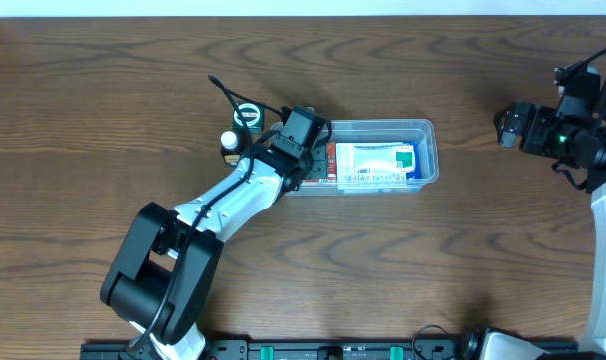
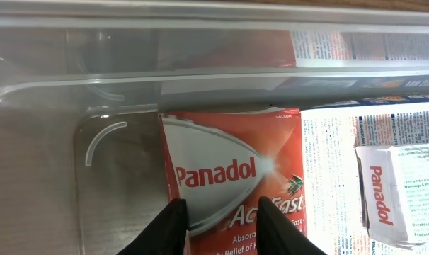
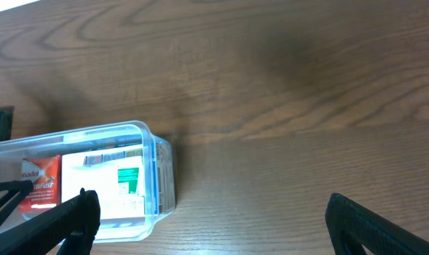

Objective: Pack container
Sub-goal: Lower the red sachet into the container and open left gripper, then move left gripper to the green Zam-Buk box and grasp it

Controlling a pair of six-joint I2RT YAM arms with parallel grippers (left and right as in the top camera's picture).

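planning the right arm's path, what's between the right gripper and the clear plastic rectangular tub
Only bare brown wooden table, in the overhead view, separates the right gripper from the clear plastic rectangular tub.

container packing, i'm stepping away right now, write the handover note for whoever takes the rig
Left gripper: open, low inside the container, fingers apart over the red Panadol box, not clamped on it.
Right gripper: open, empty, over bare table away from the container.
Done: the Panadol box and a blue-and-white carton lie flat in the container.
Left: a dark green box and a small white-topped item stand outside, by the end nearest the left arm, and probably go in next. Lift the left arm out first.
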